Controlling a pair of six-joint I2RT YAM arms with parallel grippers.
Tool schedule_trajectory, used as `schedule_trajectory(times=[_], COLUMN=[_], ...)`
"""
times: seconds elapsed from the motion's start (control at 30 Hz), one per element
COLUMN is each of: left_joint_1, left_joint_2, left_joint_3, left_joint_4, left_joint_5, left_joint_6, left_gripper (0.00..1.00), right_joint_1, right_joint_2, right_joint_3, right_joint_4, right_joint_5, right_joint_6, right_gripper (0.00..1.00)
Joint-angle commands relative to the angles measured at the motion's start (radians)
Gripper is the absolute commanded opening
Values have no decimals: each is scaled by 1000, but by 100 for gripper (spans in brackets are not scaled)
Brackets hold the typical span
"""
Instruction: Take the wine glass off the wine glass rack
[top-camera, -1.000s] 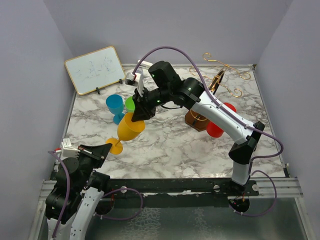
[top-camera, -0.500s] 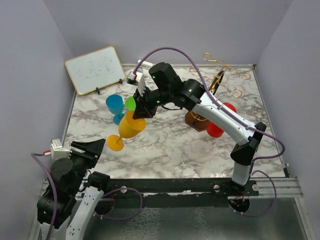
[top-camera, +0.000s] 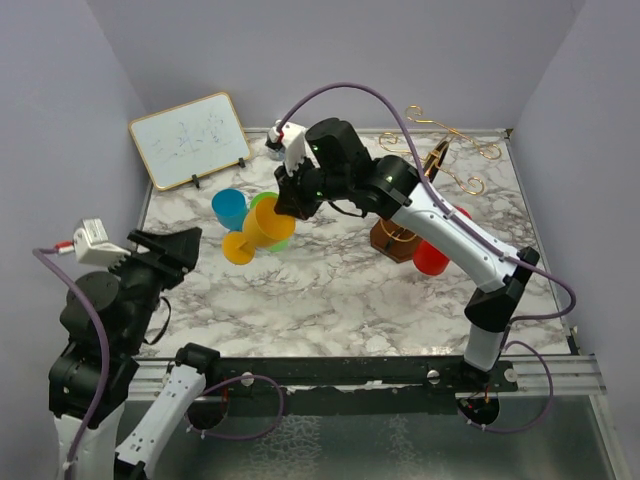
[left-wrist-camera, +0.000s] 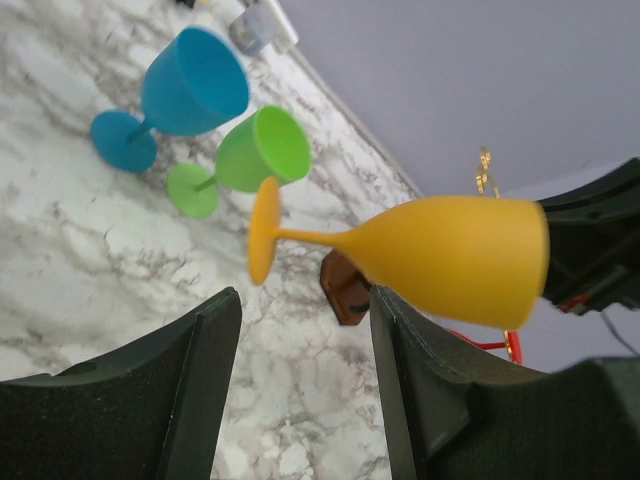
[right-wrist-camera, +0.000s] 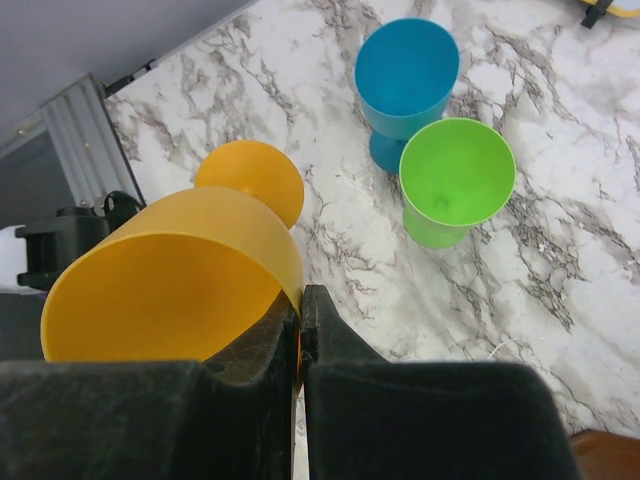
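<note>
The marble table (top-camera: 340, 290) fills the floor of the booth. Across it reaches the right arm (top-camera: 450, 235), stretched from its base at the near right toward the far left. The left arm (top-camera: 100, 320) stands raised at the near left corner, over the table's edge. A whiteboard (top-camera: 190, 138) leans at the far left.

The wine glass rack (top-camera: 390, 243) stands at the far right, its gold wire curling up above the brown base. A red glass (top-camera: 432, 258) sits just beside that base, partly behind the right arm; I cannot tell whether it hangs or stands.

The orange wine glass (top-camera: 265, 225) is off the rack and well apart from it. It is in the air, tipped on its side with its foot pointing toward the left arm. A blue glass (right-wrist-camera: 405, 70) and a green glass (right-wrist-camera: 455, 175) stand upright on the marble near it, close together.

The right gripper (right-wrist-camera: 300, 320) is clenched on the orange glass's rim, the fingers pinching the bowl's wall. The left gripper (left-wrist-camera: 300, 330) is released, its fingers spread with nothing between them, apart from the glass.
</note>
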Motion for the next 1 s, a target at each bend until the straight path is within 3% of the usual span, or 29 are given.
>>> schedule_trajectory(times=[0.0, 0.17, 0.3, 0.63, 0.97], left_joint_1=[-3, -5, -5, -3, 2], left_joint_2=[218, 499, 638, 756, 721], left_joint_3=[177, 443, 580, 663, 590], left_joint_4=[182, 111, 77, 132, 184], left_joint_5=[45, 42, 7, -51, -33], left_joint_6=[222, 315, 350, 340, 311], left_gripper=[57, 56, 56, 53, 52], right_joint_1=[6, 23, 43, 46, 50], right_joint_2=[69, 173, 279, 396, 462], right_joint_3=[45, 149, 246, 237, 236], right_joint_4=[-34, -70, -93, -51, -10], right_joint_5=[60, 73, 114, 230, 267], right_joint_6=[12, 25, 35, 78, 73], right_gripper=[1, 1, 1, 1, 1])
